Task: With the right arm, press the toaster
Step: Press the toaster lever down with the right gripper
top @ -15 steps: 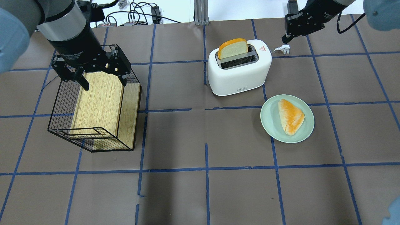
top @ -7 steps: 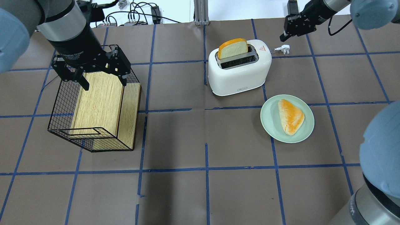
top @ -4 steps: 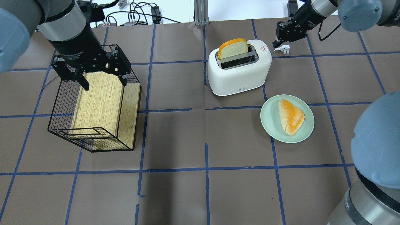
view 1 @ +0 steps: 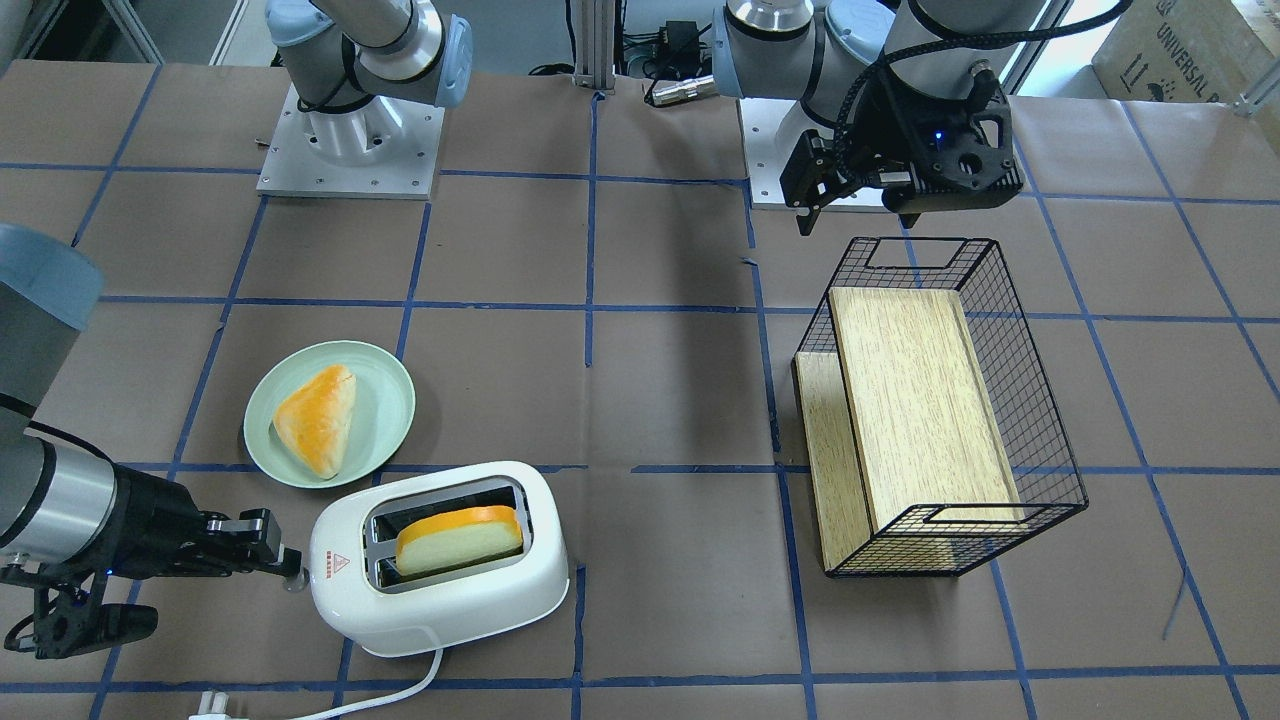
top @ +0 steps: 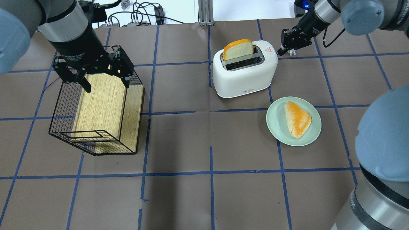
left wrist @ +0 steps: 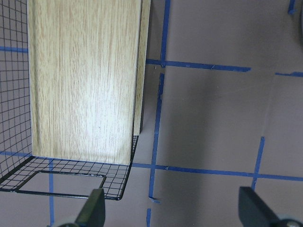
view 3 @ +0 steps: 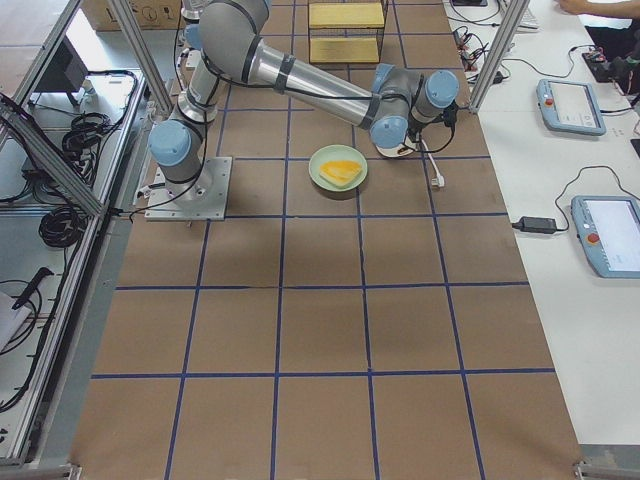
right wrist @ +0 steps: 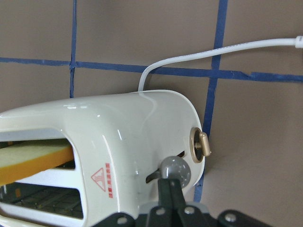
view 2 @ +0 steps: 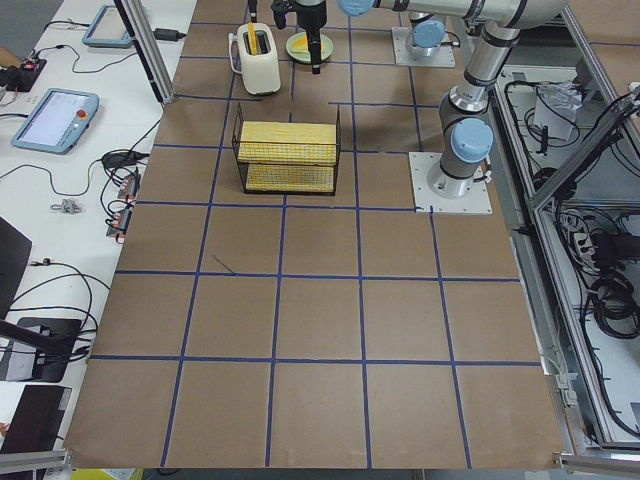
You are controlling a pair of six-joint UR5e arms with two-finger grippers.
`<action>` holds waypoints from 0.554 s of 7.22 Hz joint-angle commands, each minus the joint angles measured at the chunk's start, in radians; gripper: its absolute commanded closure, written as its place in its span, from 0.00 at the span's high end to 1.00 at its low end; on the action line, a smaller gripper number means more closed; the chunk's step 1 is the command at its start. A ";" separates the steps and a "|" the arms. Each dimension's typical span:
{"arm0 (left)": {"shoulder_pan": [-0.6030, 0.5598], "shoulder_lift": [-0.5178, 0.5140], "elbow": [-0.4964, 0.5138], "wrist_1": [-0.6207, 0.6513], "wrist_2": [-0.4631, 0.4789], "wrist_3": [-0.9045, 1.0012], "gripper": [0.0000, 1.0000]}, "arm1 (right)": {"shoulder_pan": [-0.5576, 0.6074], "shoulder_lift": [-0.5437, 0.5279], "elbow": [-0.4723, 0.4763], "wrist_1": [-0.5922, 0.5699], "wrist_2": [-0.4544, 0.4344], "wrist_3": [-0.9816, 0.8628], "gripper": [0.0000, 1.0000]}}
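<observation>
The white toaster [top: 244, 75] stands at the table's far middle with an orange-crusted bread slice [top: 238, 49] upright in one slot. It also shows in the front view [view 1: 440, 600] and the right wrist view [right wrist: 118, 137]. My right gripper [top: 281, 50] is shut and sits at the toaster's end with the red triangle sticker. In the right wrist view its closed fingertips [right wrist: 170, 187] are right against the small clear lever knob [right wrist: 176, 171]. My left gripper [top: 96, 76] is open and empty above the black wire basket [top: 64, 105].
A pale green plate [top: 273, 126] with a triangular bun [top: 297, 118] lies just in front of the toaster. The basket holds a wooden board [top: 102, 102]. The toaster's white cord and plug [view 1: 210, 703] trail behind it near the table's far edge.
My right gripper has moved left and down from above the plug to the toaster's lever end. The left arm, toaster and bread have not moved.
</observation>
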 commanded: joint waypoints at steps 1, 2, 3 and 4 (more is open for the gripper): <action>0.000 0.000 0.000 0.002 0.000 0.000 1.00 | -0.002 0.005 0.001 -0.002 -0.001 -0.002 0.03; 0.000 0.000 0.000 0.002 0.000 0.000 1.00 | -0.002 0.019 0.001 -0.002 -0.001 -0.003 0.03; 0.000 0.000 0.000 0.000 0.000 0.000 1.00 | -0.002 0.035 0.001 -0.005 0.001 -0.005 0.03; 0.000 0.000 0.000 0.000 0.000 0.000 1.00 | -0.002 0.037 0.001 -0.006 0.001 -0.005 0.03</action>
